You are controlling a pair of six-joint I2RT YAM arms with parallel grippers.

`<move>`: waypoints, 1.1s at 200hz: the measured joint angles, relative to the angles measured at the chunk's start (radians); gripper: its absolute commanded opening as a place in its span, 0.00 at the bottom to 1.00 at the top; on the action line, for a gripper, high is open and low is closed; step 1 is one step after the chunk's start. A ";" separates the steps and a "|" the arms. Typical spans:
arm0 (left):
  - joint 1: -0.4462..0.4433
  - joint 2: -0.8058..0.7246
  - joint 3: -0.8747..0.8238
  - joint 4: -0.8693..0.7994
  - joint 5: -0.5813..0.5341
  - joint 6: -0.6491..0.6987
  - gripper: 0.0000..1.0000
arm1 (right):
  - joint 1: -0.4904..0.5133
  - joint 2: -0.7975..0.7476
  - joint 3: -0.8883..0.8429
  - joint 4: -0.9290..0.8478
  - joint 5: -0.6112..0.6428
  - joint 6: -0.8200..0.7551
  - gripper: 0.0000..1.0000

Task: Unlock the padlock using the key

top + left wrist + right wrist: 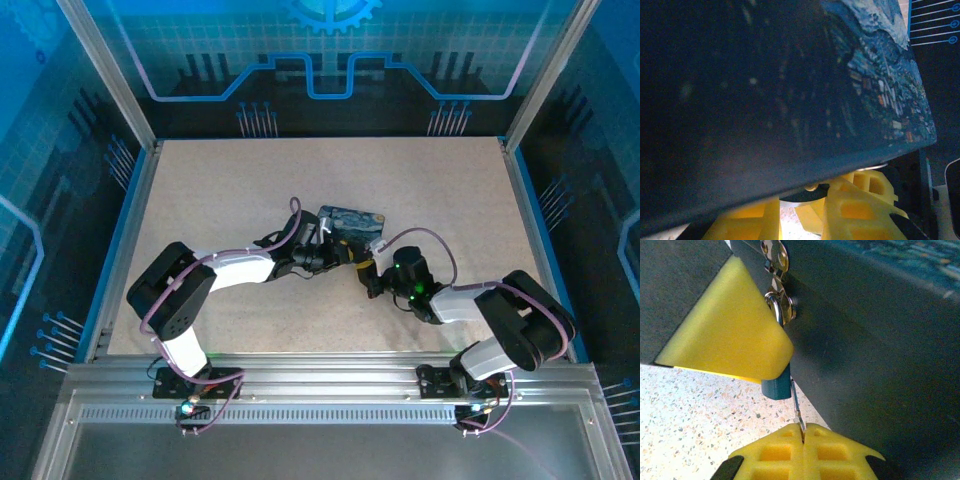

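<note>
The blue-bodied padlock point(776, 388) at the near side of the starry-print tin point(880, 340) is being pinched by the left gripper point(802, 210) while the thin dark key point(797, 412), clamped in the right gripper point(803, 432), is being aimed at its underside, insertion and turning likely being required next.

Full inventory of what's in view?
tin: 1, dark blue with a starry print, mid-table
padlock: 1, bluish body with a silver shackle, hanging at the tin's latch
key: 1, thin dark metal, tip at the padlock's underside
table: 1, speckled beige
left gripper: 1, yellow pads, holding the padlock beside the tin
right gripper: 1, yellow pads, shut on the key
</note>
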 measured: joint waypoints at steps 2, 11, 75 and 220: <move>0.000 0.000 0.000 0.000 0.000 0.000 0.09 | 0.000 0.000 0.000 0.001 -0.001 0.000 0.00; 0.000 0.000 0.000 0.000 0.000 0.000 0.09 | 0.000 0.000 0.000 0.005 -0.007 0.000 0.00; 0.000 0.000 0.000 0.000 0.000 0.000 0.09 | -0.005 0.000 -0.001 0.018 -0.014 0.000 0.00; 0.000 0.000 0.000 0.000 0.000 0.000 0.09 | -0.006 -0.071 -0.072 0.003 -0.022 0.000 0.00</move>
